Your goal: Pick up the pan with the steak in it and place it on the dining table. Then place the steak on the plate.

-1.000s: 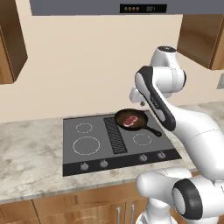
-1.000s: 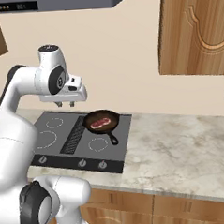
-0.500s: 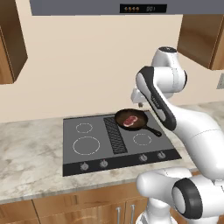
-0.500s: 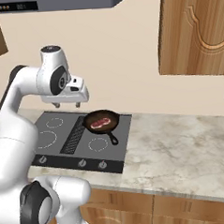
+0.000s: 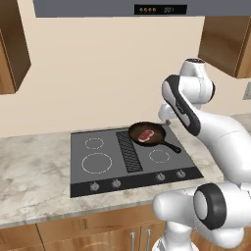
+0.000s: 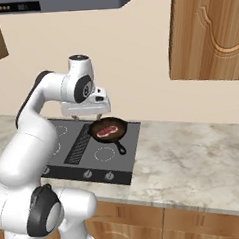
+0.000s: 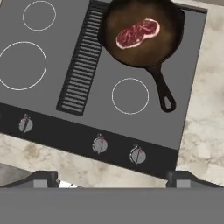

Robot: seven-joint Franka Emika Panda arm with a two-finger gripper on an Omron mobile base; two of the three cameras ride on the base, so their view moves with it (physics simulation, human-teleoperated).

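nothing shifted but the gripper [image 7: 112, 177], jaws now spread, above cooktop [image 7: 65, 52], pan [image 7: 142, 33] holding steak [image 7: 137, 32]

A dark grey cooktop [image 5: 127, 162] is set into a marbled beige worktop [image 5: 34, 176]. It has white ring-marked burners [image 7: 22, 65], a ribbed vent strip [image 7: 83, 65] down its middle, and a row of round knobs [image 7: 100, 144] along its front edge. Wooden cabinet fronts [image 6: 208, 224] with metal handles run below the worktop. On the cream wall [image 5: 98, 73] above hangs a grey range hood [image 5: 127, 7] with a small display, with wooden wall cupboards [image 6: 206, 33] to either side.
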